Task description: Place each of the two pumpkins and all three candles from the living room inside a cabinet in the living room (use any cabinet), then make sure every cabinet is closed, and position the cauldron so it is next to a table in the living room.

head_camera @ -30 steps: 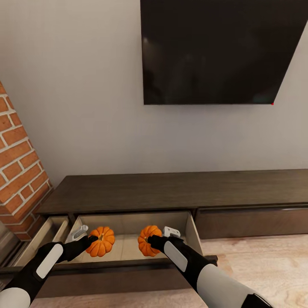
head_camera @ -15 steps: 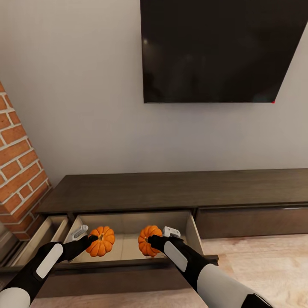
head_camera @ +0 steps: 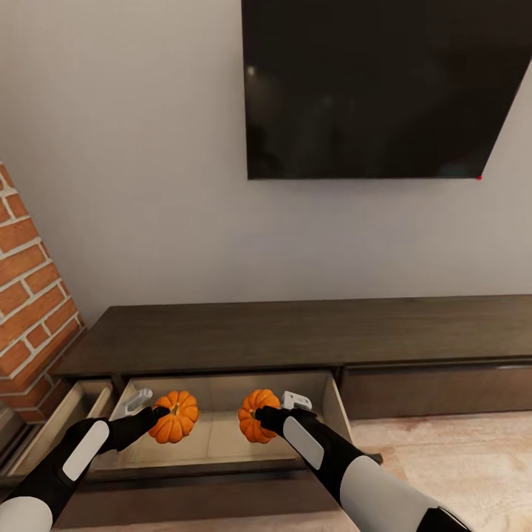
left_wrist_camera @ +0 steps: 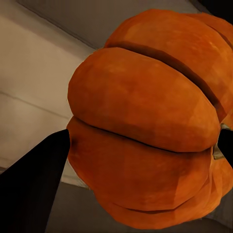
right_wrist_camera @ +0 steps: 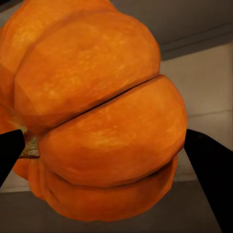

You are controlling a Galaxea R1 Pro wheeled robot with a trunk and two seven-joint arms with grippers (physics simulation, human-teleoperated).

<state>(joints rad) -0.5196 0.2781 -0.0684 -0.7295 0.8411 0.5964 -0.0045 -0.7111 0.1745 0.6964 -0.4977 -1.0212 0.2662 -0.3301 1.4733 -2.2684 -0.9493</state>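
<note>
The cabinet (head_camera: 310, 332) runs along the wall, and its wide drawer (head_camera: 222, 436) is pulled out, showing a pale interior. Two orange ribbed pumpkins hang over that drawer. My left gripper (head_camera: 153, 415) is shut on the left pumpkin (head_camera: 177, 417); in the left wrist view that pumpkin (left_wrist_camera: 145, 126) sits between the black fingertips (left_wrist_camera: 34, 189). My right gripper (head_camera: 267, 415) is shut on the right pumpkin (head_camera: 255, 414), which appears in the right wrist view (right_wrist_camera: 97, 111) between its fingertips (right_wrist_camera: 211, 170). I cannot tell whether either pumpkin touches the drawer floor.
A second drawer (head_camera: 63, 417) at the cabinet's far left also stands open. A brick column (head_camera: 29, 295) rises beside it. A closed drawer front (head_camera: 436, 388) lies to the right. A dark TV (head_camera: 377, 89) hangs on the wall above. Pale wood floor (head_camera: 458, 458) lies at the right.
The whole picture has shifted a little, so the camera moved: the cabinet sits slightly lower and the brick column further left. Both grippers keep their hold on the pumpkins.
</note>
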